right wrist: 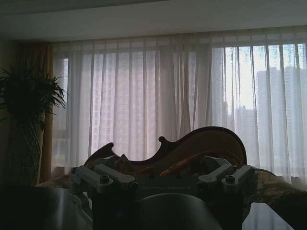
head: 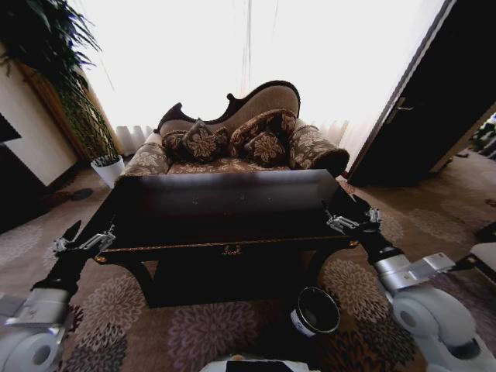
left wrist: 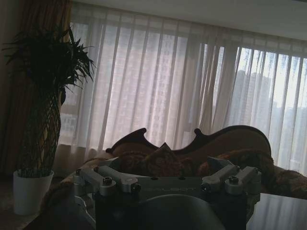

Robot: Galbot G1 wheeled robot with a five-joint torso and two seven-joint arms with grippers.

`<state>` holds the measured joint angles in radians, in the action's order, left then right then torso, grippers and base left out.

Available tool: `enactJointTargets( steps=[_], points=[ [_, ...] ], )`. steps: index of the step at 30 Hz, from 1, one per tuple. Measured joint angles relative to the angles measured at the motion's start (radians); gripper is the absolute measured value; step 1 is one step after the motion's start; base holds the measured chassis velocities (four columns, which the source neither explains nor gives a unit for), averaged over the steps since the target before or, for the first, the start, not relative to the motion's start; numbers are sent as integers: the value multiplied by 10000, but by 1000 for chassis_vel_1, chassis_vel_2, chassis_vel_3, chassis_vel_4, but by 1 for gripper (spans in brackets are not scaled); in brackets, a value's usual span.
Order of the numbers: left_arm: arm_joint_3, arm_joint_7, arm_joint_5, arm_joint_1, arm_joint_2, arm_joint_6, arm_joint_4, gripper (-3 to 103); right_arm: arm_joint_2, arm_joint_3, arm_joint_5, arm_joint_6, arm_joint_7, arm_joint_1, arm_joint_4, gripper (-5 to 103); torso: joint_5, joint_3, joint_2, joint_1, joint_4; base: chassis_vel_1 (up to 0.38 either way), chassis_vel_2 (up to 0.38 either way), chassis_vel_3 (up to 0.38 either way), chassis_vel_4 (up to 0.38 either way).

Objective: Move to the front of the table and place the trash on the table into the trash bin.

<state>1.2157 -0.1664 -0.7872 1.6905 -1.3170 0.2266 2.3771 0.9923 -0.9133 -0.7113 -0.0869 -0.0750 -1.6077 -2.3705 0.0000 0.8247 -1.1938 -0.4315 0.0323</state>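
- From the head view we look down on the table (head: 225,205), black and glossy with a gold emblem on its front apron. We can make out no trash on its dark top. The trash bin (head: 314,311) stands on the patterned carpet (head: 132,310) just before the table's front right leg, its mouth open upward.
- In the same view the left gripper (head: 84,242) hangs beside the table's left front corner and the right gripper (head: 353,222) beside the right front corner, both held forward. Their fingers stand open.
- Behind the table sits a floral sofa (head: 232,147) with cushions; a white plant pot (head: 108,170) stands to its left.
- The left wrist view adds the tall plant (left wrist: 45,96), the sheer curtains (left wrist: 168,86) and a corner of the tabletop; the left gripper's fingers are open here too.
- The right wrist view gives the sofa's curved back (right wrist: 192,143) against the bright window, and the dark tabletop low at both sides.
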Motion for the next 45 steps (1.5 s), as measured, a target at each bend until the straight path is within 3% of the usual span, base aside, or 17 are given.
enactJointTargets(
  steps=[45],
  points=[
    [-317, -8, 212, 55, -111, -13, -9, 100, 123, -33, 70, 184, -530, -208, -118, 100, -1, -4, -5, 11, -2, 176, -172, -170, 177]
  ],
)
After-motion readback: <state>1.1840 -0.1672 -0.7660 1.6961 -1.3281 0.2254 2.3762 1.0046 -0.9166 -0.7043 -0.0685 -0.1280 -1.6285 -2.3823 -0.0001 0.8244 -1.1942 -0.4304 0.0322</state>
